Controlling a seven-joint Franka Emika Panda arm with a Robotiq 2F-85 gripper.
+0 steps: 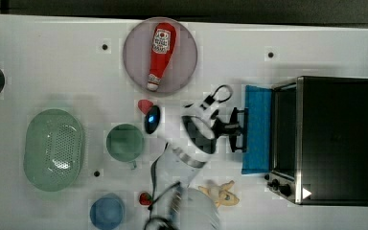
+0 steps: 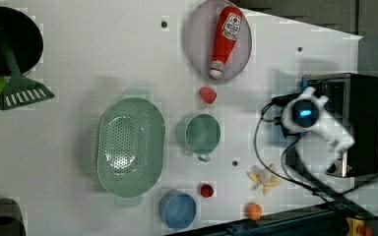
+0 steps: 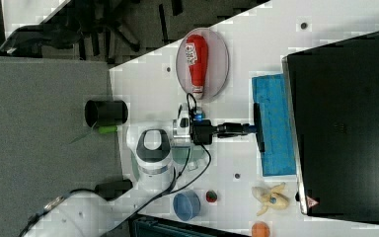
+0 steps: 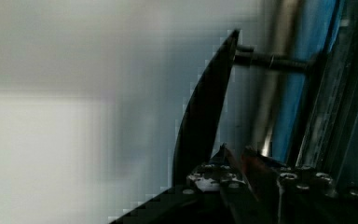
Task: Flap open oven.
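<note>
The oven (image 1: pixel 335 139) stands at the top view's right, black-topped with a silver frame and knobs at its lower corner. Its blue door (image 1: pixel 258 129) is flapped down and juts out toward the top view's left, with the dark bar handle (image 1: pixel 243 129) at its outer edge. My gripper (image 1: pixel 237 128) reaches in slanting down from the top view's left and meets the handle at mid-length. In the right view the gripper (image 3: pixel 249 129) touches the handle (image 3: pixel 258 127) in front of the door (image 3: pixel 276 123). In the wrist view the gripper (image 4: pixel 235 156) holds the handle (image 4: pixel 205 126).
A ketchup bottle (image 1: pixel 162 55) lies on a grey plate (image 1: pixel 134 62) at the top view's upper middle. A green colander (image 1: pixel 53 149), green cup (image 1: pixel 124 142) and blue bowl (image 1: pixel 107 212) sit to the top view's left. A toy banana (image 1: pixel 220 192) lies below the door.
</note>
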